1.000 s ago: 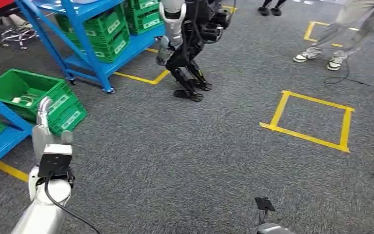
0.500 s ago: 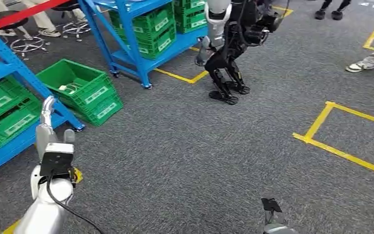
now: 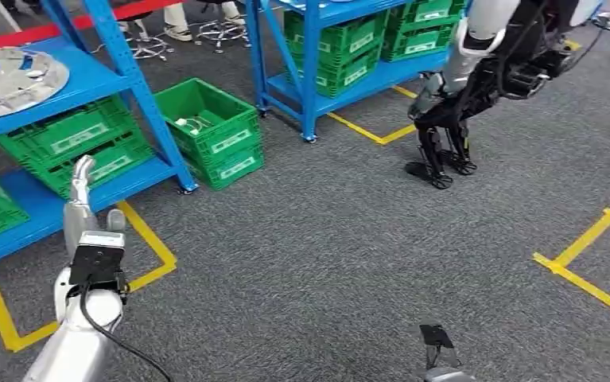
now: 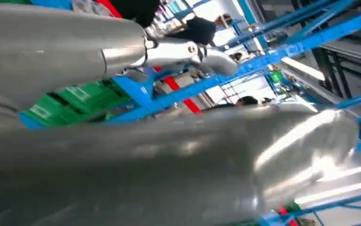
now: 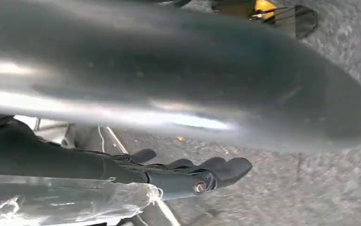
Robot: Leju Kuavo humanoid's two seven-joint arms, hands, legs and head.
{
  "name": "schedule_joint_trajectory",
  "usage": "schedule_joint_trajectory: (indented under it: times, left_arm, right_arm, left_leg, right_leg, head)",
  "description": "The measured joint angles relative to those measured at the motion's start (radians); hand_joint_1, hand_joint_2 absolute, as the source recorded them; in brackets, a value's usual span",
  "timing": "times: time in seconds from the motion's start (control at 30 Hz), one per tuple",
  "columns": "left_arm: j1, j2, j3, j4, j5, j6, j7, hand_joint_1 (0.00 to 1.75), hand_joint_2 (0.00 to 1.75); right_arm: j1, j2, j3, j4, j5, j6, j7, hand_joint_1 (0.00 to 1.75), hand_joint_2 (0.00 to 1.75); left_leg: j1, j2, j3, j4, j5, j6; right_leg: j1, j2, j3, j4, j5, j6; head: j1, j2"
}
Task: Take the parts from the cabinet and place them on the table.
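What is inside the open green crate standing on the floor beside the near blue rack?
The green crate holds a small pale item, perhaps coiled wire, towards its near side. Its near wall hides part of the bottom, so anything lying there cannot be seen.

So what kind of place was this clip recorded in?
Most likely a robot test hall set up like a warehouse or parts store: blue steel shelving loaded with green plastic crates, yellow tape squares marking spots on the grey carpet, and a second humanoid robot standing nearby.
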Motion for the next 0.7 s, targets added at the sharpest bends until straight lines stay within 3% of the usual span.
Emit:
schedule_joint_trajectory:
  times: [0.03, 0.07, 0.13, 0.17, 0.2, 0.23, 0.33, 0.37, 0.4, 0.43, 0.47, 0.53, 0.57, 0.6, 0.67, 0.7]
  left_arm:
    - [0.001, 0.0, 0.0, 0.001, 0.0, 0.0, 0.0, 0.0, 0.0]
    - [0.002, 0.001, 0.0, 0.002, 0.0, 0.0, 0.0, 0.0, 0.0]
    - [0.002, 0.0, 0.0, 0.003, 0.0, -0.002, 0.0, 0.0, 0.0]
    - [0.001, 0.0, 0.0, 0.003, 0.0, -0.002, 0.0, 0.0, 0.0]
    - [0.0, 0.0, 0.0, 0.003, 0.0, -0.002, 0.0, 0.0, 0.0]
    - [-0.001, 0.0, 0.0, 0.003, 0.001, -0.002, 0.0, 0.0, 0.0]
    - [0.004, 0.0, 0.0, 0.003, 0.008, -0.002, 0.004, 0.0, 0.0]
    - [0.005, 0.001, 0.001, 0.003, 0.008, -0.002, 0.005, 0.0, 0.0]
    - [0.005, 0.002, 0.001, 0.003, 0.009, -0.002, 0.006, 0.0, 0.0]
    - [0.001, 0.002, 0.001, 0.003, 0.01, -0.002, 0.006, 0.0, 0.0]
    - [0.0, 0.002, 0.001, 0.003, 0.011, -0.002, 0.006, 0.0, 0.0]
    - [0.004, 0.002, 0.001, 0.004, 0.011, -0.003, 0.006, 0.0, 0.0]
    - [0.005, 0.002, 0.001, 0.005, 0.015, -0.003, 0.006, 0.0, 0.0]
    - [0.005, 0.001, 0.001, 0.006, 0.017, -0.004, 0.008, 0.0, 0.0]
    - [0.003, 0.0, 0.001, 0.006, 0.019, -0.004, 0.008, 0.0, 0.0]
    - [0.001, 0.0, 0.002, 0.006, 0.021, -0.004, 0.008, 0.0, 0.0]
  right_arm:
    - [0.003, 0.0, 0.0, 0.0, 0.0, 0.0, 0.001, 0.0, 0.0]
    - [0.006, 0.0, 0.0, 0.0, 0.0, 0.0, 0.001, 0.0, 0.0]
    - [0.006, 0.0, 0.0, 0.0, 0.0, 0.0, 0.001, 0.0, 0.0]
    - [0.003, -0.001, 0.0, 0.0, 0.0, 0.0, 0.001, 0.0, 0.0]
    - [0.003, -0.003, 0.0, 0.0, 0.0, 0.0, 0.001, 0.0, 0.0]
    - [0.005, -0.003, 0.0, 0.0, 0.0, 0.0, 0.0, 0.0, 0.0]
    - [0.003, -0.003, 0.0, 0.0, 0.0, 0.001, 0.001, 0.0, 0.0]
    - [0.001, 0.001, 0.0, -0.002, 0.001, 0.002, 0.0, 0.0, 0.0]
    - [-0.001, -0.001, 0.0, -0.002, 0.003, 0.003, 0.0, 0.0, 0.0]
    - [-0.001, -0.002, 0.0, -0.002, 0.006, 0.003, 0.0, 0.0, 0.0]
    - [0.0, -0.003, 0.0, -0.002, 0.006, 0.003, 0.0, 0.0, 0.0]
    - [0.007, -0.003, 0.0, -0.002, 0.003, 0.003, 0.0, 0.0, 0.0]
    - [0.008, -0.003, 0.0, -0.002, 0.001, 0.003, 0.0, 0.0, 0.0]
    - [0.008, -0.003, 0.0, -0.002, 0.0, 0.003, 0.0, 0.0, 0.0]
    - [0.005, -0.003, 0.001, -0.002, 0.008, 0.01, 0.001, 0.0, 0.0]
    - [0.004, -0.003, 0.002, -0.002, 0.013, 0.012, 0.002, 0.0, 0.0]
  left_leg:
    - [0.0, -0.016, 0.0, 0.0, 0.0, 0.0]
    - [0.0, -0.033, 0.001, 0.0, 0.001, 0.0]
    - [0.001, -0.064, 0.003, 0.001, 0.002, -0.002]
    - [0.004, -0.08, 0.004, 0.003, 0.001, -0.006]
    - [0.004, -0.092, 0.002, 0.004, 0.001, -0.012]
    - [0.001, -0.103, -0.004, 0.012, 0.002, -0.019]
    - [0.01, -0.133, -0.013, 0.0, 0.015, -0.039]
    - [0.009, -0.145, -0.016, 0.0, 0.016, -0.045]
    - [0.003, -0.095, -0.024, 0.013, -0.001, -0.048]
    - [0.0, -0.043, -0.048, 0.065, -0.038, -0.052]
    - [0.001, -0.015, -0.088, 0.151, -0.083, -0.056]
    - [0.002, -0.001, -0.16, 0.306, -0.141, -0.059]
    - [0.002, 0.0, -0.171, 0.327, -0.139, -0.06]
    - [0.003, 0.001, -0.157, 0.303, -0.112, -0.061]
    - [0.002, 0.023, -0.067, 0.14, -0.026, -0.056]
    - [-0.002, 0.067, -0.017, 0.057, 0.001, -0.051]
  right_leg:
    - [0.0, 0.001, -0.032, 0.054, -0.01, 0.0]
    - [0.0, 0.001, -0.038, 0.053, 0.006, -0.001]
    - [-0.004, 0.009, 0.014, -0.077, 0.095, -0.005]
    - [-0.009, 0.032, 0.062, -0.184, 0.149, -0.004]
    - [-0.017, 0.089, 0.091, -0.251, 0.159, -0.002]
    - [-0.022, 0.101, 0.103, -0.269, 0.153, -0.001]
    - [-0.011, 0.072, 0.099, -0.26, 0.156, -0.017]
    - [-0.017, 0.058, 0.1, -0.267, 0.161, -0.025]
    - [-0.018, 0.044, 0.101, -0.271, 0.164, -0.032]
    - [-0.017, 0.033, 0.101, -0.272, 0.164, -0.039]
    - [-0.014, 0.018, 0.1, -0.272, 0.164, -0.04]
    - [-0.011, -0.012, 0.1, -0.272, 0.162, -0.042]
    - [-0.011, -0.027, 0.1, -0.272, 0.162, -0.042]
    - [-0.011, -0.04, 0.1, -0.272, 0.159, -0.042]
    - [-0.011, -0.068, 0.106, -0.272, 0.155, -0.038]
    - [-0.01, -0.078, 0.112, -0.272, 0.151, -0.034]
  head:
    - [-0.002, 0.0]
    - [0.0, 0.0]
    - [-0.001, 0.0]
    - [-0.001, 0.0]
    - [0.0, 0.0]
    - [-0.002, 0.0]
    - [-0.002, 0.0]
    - [-0.001, 0.0]
    - [-0.003, 0.0]
    - [-0.014, 0.0]
    - [-0.011, 0.0]
    - [-0.012, 0.0]
    - [-0.012, 0.0]
    - [-0.013, 0.0]
    - [-0.013, 0.0]
    - [-0.013, 0.0]
